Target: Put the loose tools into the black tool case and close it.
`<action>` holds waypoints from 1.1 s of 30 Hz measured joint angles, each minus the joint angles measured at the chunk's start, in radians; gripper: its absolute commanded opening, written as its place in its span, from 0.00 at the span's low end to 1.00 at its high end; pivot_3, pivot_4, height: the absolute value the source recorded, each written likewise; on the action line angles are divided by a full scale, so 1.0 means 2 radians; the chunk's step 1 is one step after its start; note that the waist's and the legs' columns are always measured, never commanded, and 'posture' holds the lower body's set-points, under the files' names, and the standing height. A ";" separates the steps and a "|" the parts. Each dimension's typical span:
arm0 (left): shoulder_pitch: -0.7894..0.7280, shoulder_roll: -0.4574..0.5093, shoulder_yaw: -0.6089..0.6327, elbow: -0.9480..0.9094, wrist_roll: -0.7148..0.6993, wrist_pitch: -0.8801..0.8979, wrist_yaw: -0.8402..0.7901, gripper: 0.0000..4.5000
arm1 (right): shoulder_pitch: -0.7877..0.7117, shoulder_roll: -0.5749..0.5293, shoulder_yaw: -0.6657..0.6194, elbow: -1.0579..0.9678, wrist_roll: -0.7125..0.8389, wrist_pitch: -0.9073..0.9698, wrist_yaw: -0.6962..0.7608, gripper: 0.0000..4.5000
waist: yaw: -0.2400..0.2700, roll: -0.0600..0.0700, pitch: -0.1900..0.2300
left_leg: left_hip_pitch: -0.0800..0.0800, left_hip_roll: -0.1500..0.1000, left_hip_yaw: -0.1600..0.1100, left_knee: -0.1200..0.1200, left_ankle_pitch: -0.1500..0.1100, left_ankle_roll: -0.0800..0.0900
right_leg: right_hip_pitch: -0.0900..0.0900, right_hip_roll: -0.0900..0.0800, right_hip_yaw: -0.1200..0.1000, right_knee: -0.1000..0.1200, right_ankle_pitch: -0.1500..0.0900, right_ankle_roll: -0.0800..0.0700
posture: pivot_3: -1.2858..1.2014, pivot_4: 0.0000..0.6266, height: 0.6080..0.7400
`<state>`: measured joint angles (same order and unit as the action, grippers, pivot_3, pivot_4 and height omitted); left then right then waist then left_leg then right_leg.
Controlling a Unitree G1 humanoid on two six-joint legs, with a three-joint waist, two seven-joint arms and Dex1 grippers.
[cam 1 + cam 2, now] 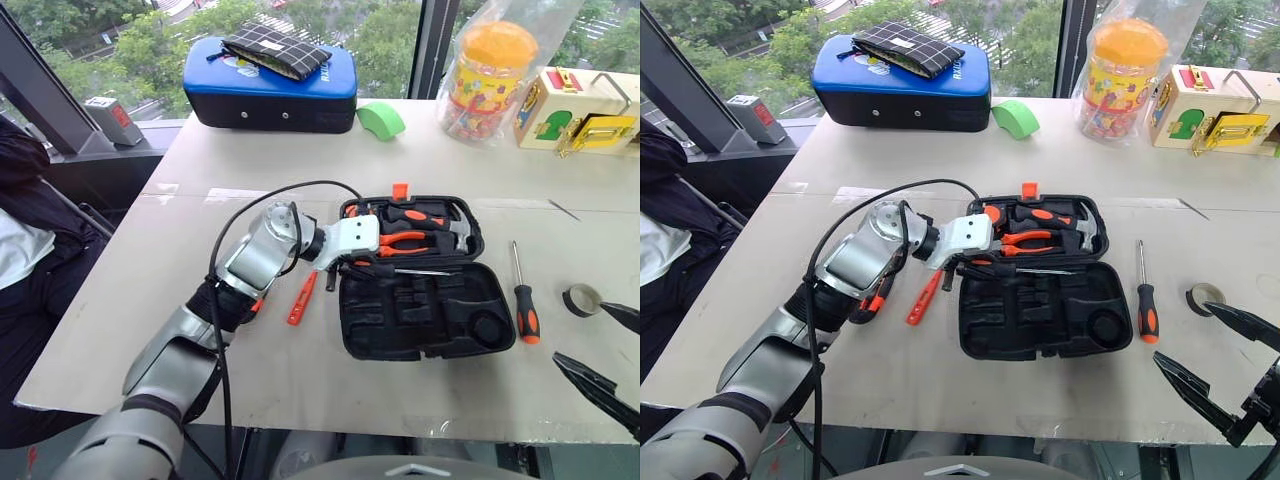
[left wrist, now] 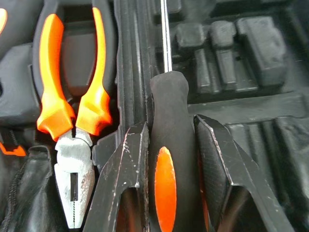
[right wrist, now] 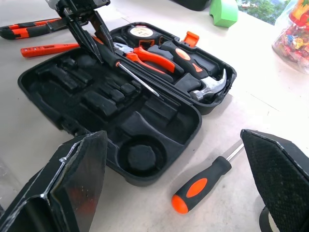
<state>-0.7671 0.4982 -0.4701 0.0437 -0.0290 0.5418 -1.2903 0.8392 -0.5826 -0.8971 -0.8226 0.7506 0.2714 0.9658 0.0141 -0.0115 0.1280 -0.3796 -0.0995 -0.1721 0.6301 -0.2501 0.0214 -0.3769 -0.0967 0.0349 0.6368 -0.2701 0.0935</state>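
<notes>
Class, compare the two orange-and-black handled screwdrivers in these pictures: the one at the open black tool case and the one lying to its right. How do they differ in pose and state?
The first orange-and-black handled screwdriver is clamped by its handle in the left gripper; the second screwdriver lies free on the pale table, untouched.

The first sits over the open black moulded-plastic tool case, its shaft along the hinge; the second rests outside it, to the right.

Both share slim metal shafts and black grips with orange insets.

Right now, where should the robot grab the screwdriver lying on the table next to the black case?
Probably the thick orange-and-black handle, from above. The screwdriver lies flat on the table, clear of the black tool case, handle toward the robot. The open right gripper sits nearest.
</notes>
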 measured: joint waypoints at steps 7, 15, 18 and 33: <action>0.000 -0.003 0.006 -0.039 -0.038 0.083 0.009 0.18 | 0.000 0.001 0.008 0.000 -0.002 -0.003 0.003 1.00 | 0.000 0.000 0.000 | 0.000 0.000 0.000 0.001 0.000 0.000 | 0.000 0.000 0.000 0.001 0.000 0.000 | 0.52 0.24 1.00; 0.003 0.006 -0.007 -0.039 -0.035 0.112 0.045 0.18 | 0.000 0.005 0.009 0.000 -0.006 -0.007 0.003 1.00 | 0.001 0.000 0.000 | 0.000 0.000 0.000 0.001 0.000 0.000 | 0.000 0.000 0.000 0.001 0.000 0.000 | 0.52 0.24 1.00; 0.008 0.006 -0.013 -0.037 -0.035 0.117 0.050 0.18 | 0.003 0.007 0.010 0.000 -0.008 -0.007 0.003 1.00 | 0.001 0.000 0.000 | 0.000 0.000 0.000 0.001 0.000 0.000 | 0.000 0.000 0.000 0.001 0.000 0.000 | 0.52 0.24 1.00; 0.007 -0.017 -0.025 -0.035 -0.040 0.148 0.096 0.30 | 0.005 0.012 0.012 0.000 -0.009 -0.007 0.000 1.00 | 0.001 0.000 0.000 | 0.000 0.000 0.000 0.001 0.000 0.000 | 0.000 0.000 0.000 0.001 0.000 0.000 | 0.52 0.24 1.00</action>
<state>-0.7532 0.4642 -0.5201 -0.0270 -0.1085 0.8386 -1.0976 0.8501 -0.5584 -0.8725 -0.8236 0.7326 0.2569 0.9651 0.0156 -0.0115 0.1280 -0.3794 -0.0996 -0.1721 0.6324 -0.2501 0.0213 -0.3770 -0.0974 0.0352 0.6396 -0.2702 0.0934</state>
